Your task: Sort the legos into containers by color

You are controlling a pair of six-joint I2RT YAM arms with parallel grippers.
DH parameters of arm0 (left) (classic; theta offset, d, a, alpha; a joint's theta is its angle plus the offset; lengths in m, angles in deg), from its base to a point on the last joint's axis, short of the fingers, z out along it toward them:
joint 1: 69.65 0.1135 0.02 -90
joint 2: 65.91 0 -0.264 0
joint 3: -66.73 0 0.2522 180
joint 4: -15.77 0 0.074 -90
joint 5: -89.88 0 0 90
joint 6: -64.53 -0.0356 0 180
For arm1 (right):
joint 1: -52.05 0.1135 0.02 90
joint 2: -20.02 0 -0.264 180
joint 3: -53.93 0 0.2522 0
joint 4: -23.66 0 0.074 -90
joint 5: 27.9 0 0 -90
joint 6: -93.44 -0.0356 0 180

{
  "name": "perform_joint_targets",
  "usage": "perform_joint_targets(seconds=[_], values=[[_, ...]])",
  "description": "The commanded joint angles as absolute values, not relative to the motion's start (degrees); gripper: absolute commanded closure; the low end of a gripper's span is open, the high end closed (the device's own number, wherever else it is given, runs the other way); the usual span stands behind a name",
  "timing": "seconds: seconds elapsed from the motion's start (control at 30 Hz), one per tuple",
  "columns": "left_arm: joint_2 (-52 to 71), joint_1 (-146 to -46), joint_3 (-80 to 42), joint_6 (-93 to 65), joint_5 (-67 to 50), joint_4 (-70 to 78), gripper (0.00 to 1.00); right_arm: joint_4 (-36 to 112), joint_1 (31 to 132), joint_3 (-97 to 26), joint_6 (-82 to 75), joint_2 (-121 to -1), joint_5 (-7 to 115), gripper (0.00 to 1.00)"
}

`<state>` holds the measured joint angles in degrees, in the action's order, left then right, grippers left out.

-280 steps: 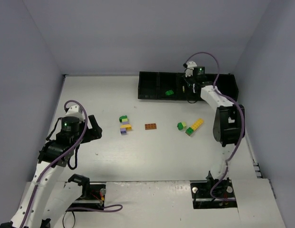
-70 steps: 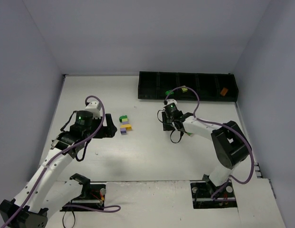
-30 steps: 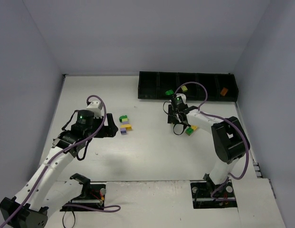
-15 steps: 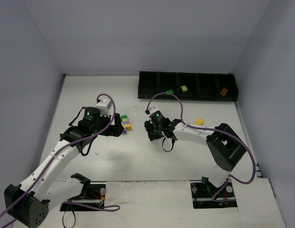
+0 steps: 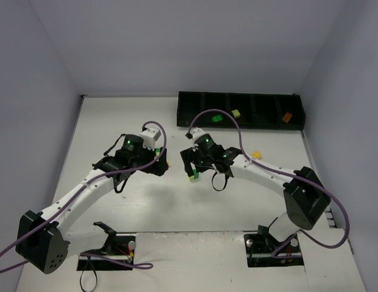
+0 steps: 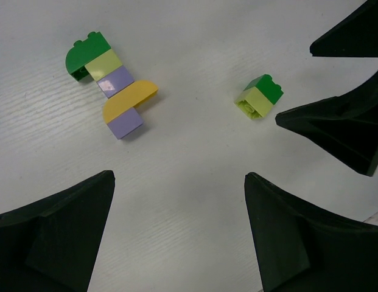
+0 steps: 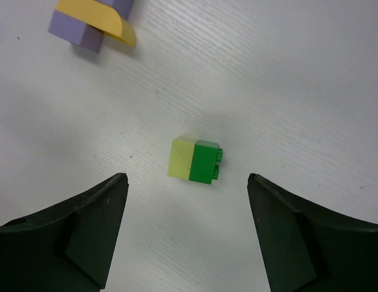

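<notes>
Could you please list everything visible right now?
white table: one, white, under everything
long black plastic tray: one, black, five compartments, table's far edge
dark green plastic brick: one, second compartment from left
lime plastic brick: one, third compartment
orange-brown plastic brick: one, rightmost compartment
yellow plastic brick: one, table, right of centre
stack of five plastic bricks: one; dark green, lime, lavender, yellow, lavender; table
two-brick piece: one, lime and dark green, free on table
left gripper: one, black, open, near stack
right gripper: one, black, open over two-brick piece
</notes>
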<state>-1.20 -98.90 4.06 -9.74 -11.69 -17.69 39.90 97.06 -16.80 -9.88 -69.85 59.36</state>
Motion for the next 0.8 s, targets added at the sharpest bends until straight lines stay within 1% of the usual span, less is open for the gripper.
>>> perform_joint_targets(seconds=[0.0, 0.07, 0.1, 0.27, 0.33, 0.4, 0.77], values=[[-0.44, -99.62, 1.37, -12.37, -14.00, -9.87, 0.19, 42.17, 93.21, -19.60, -9.56, -65.59, 60.08, 0.26], [1.58, -101.36, 1.46, -13.34, -13.75, -8.89, 0.21, 42.52, 90.03, -18.98, -10.97, -64.71, 59.47, 0.27], [2.46, -102.33, 1.12, -13.77, -13.13, -8.45, 0.21, 42.52, 86.89, -18.28, -12.37, -63.66, 59.21, 0.29], [10.36, -108.66, -1.52, -17.55, -9.61, -7.84, 0.23, 42.70, 80.62, -17.05, -14.57, -61.20, 57.98, 0.30], [12.39, -110.42, -1.96, -18.52, -9.52, -5.99, 0.26, 42.70, 78.87, -16.17, -15.45, -60.32, 56.75, 0.30], [17.99, -112.43, -3.88, -20.70, -9.00, -4.94, 0.29, 42.61, 73.88, -14.33, -16.33, -58.48, 53.86, 0.31], [28.13, -114.21, -9.52, -27.03, -11.19, -4.32, 0.29, 42.61, 71.56, -11.33, -14.93, -54.51, 50.86, 0.30]])
